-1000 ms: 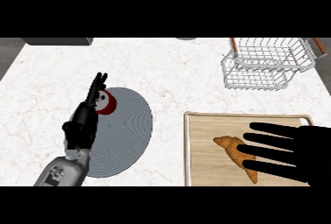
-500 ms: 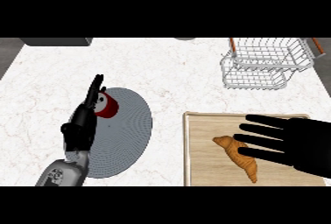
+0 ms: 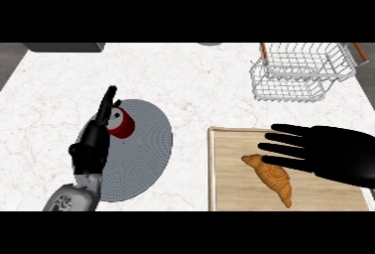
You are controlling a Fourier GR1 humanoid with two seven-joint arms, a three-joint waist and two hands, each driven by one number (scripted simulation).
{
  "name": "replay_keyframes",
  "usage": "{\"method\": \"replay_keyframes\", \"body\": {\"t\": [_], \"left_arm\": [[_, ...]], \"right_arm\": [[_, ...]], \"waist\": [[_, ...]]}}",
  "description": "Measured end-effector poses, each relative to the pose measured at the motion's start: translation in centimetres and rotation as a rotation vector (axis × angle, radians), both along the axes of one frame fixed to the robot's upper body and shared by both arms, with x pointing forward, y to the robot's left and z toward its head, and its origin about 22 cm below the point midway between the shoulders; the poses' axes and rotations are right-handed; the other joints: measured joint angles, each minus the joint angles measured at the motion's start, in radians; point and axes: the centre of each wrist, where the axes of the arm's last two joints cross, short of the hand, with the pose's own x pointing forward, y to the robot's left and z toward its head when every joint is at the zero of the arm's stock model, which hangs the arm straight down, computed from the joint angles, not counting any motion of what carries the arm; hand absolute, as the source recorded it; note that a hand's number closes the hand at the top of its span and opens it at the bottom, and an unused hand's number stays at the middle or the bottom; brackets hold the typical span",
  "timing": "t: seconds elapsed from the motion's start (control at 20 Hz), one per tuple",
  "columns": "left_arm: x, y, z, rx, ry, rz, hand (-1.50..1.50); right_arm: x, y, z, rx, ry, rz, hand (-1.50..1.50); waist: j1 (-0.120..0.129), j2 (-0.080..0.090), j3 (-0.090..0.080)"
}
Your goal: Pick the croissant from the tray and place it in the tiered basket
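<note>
**Ana:** On the tray (image 3: 227, 198), at the table's (image 3: 190, 79) near right, the croissant (image 3: 273, 179) is lying untouched, long axis slanting from upper left to lower right. Nothing is holding it.

**Ben:** And the right hand (image 3: 333, 154)?

**Ana:** It is hanging over the tray's right part with its fingers (image 3: 289, 131) stretched out straight and spread toward the left. The lowest of them is pointing at the pastry's upper end. I am not able to tell whether it is touching or hovering just above, since the view looks steeply down.

**Ben:** So how much is done?

**Ana:** By my reading, 0 of the 2 steps. The grasp is not made, and the tiered basket (image 3: 304, 72) is sitting at the far right of the table, well apart from the tray, with nothing showing inside its wire frame. Closing on the croissant, lifting it, and carrying it away to the basket are all remaining.

**Ben:** Is the left hand (image 3: 99, 136) helping?

**Ana:** No. It is resting at the left, fingers straight and pointing away, over a grey plate (image 3: 150, 149), beside a red object (image 3: 122, 125) I am not making out clearly.
</note>
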Motion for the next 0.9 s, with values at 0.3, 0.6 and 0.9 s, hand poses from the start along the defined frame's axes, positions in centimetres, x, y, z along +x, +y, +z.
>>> {"method": "replay_keyframes", "body": {"t": [0.3,0.6,0.9], "left_arm": [[0.6,0.0,0.0,-0.001,0.001,0.002,0.0],[0.7,0.2,0.0,0.005,-0.003,0.004,0.0],[0.1,0.6,0.0,0.001,-0.002,0.007,0.0]], "right_arm": [[0.3,-0.1,-1.8,0.006,0.033,0.027,-1.5],[0.6,0.7,-2.6,0.002,0.046,0.036,-1.5],[0.3,1.1,-3.6,-0.017,0.06,0.028,-1.5]], "waist": [[-0.002,0.0,0.0],[-0.002,-0.001,0.0],[-0.002,-0.001,0.0]]}}
